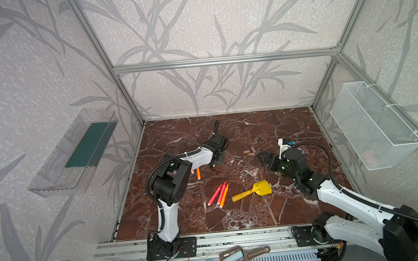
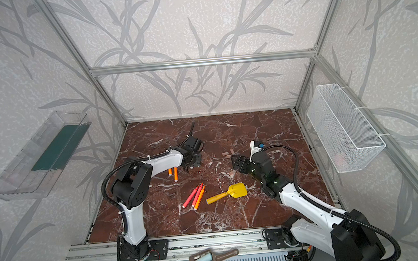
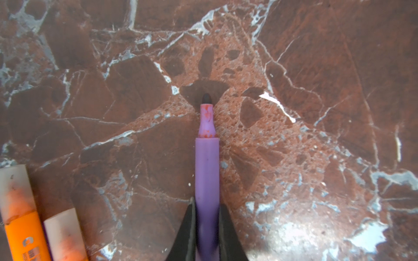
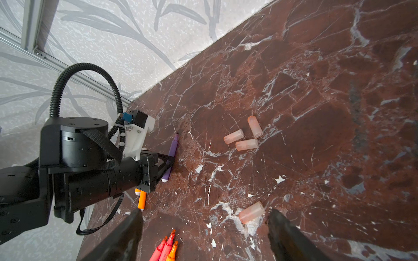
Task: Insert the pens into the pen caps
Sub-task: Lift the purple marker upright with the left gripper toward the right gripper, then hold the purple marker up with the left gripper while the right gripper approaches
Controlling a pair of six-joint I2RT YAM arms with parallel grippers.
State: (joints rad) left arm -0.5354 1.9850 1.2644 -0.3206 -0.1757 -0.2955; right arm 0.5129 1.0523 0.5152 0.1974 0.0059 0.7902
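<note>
Nearest me on the worktop (image 1: 236, 219), three pens (image 1: 220, 193) lie bunched, with a yellow shovel (image 1: 254, 191) at their three o'clock. Further in, the right claw (image 4: 205, 212) hangs wide open and empty, just beside a lone cap (image 4: 251, 212). At its nine o'clock, the left claw (image 3: 207, 203) is clamped tight on the purple pen (image 3: 207, 169), with two orange pens (image 1: 198, 173) alongside. Three caps (image 4: 246, 144) lie beyond.

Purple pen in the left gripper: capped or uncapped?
Uncapped. The purple pen shows its bare dark tip, and the left gripper is shut on its barrel.
</note>
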